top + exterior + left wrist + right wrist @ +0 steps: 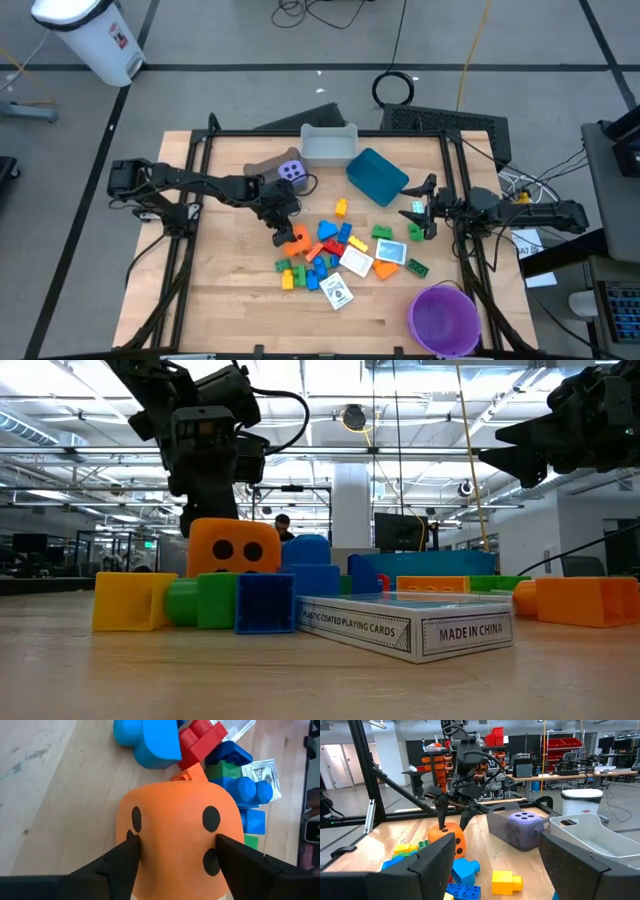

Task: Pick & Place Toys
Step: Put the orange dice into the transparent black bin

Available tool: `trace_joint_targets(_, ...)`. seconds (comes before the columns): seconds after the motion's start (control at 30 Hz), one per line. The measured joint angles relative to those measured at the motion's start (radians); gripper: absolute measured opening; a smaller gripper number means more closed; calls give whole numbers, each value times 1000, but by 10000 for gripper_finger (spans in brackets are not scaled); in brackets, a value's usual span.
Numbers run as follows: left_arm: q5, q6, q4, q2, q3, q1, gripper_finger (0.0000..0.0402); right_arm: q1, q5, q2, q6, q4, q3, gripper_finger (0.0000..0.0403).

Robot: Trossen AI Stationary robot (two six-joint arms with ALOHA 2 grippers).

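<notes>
An orange die (296,241) with black dots stands at the left end of a pile of small coloured bricks (325,250) and white cards (356,262). My left gripper (284,226) is over it, fingers down either side, and shows in the low view (205,510). A purple die (291,172) sits in the brown bin (262,164) at the far side and also shows in the right wrist view (522,827). My right gripper (420,215) is open and empty, above the table right of the pile. My left gripper is closing on the orange die (175,825) but does not grip it yet, its two fingers, on two opposite sides (137,832) near the top. The fingers (440,815) come from above, pointing down. The die stays upright and seems to rest on the table; bricks hide its underside in the low view.
A grey bin (328,143) and a blue bin (377,176) stand at the far side, and a purple bowl (443,318) at the near right corner. A playing-card box (405,625) lies near the front. Bare wood shows at the near left.
</notes>
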Motion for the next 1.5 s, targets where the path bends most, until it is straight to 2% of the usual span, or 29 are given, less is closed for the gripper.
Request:
trace_joint_targets(0.47,-58,39,-8,2,-2,-2,148,0,0,0,0,0,0,279)
trace_joint_targets(0.83,-115,67,-30,-16,35,-18,133,0,0,0,0,0,0,279)
trace_joint_targets(0.93,-163,87,-49,-39,57,-15,132,0,0,0,0,0,0,279)
trace_joint_targets(1.33,-410,154,-365,-58,303,-25,128,0,0,0,0,0,0,279)
trace_joint_targets(1.5,-513,200,-486,-60,449,-36,98,0,0,0,0,0,0,279)
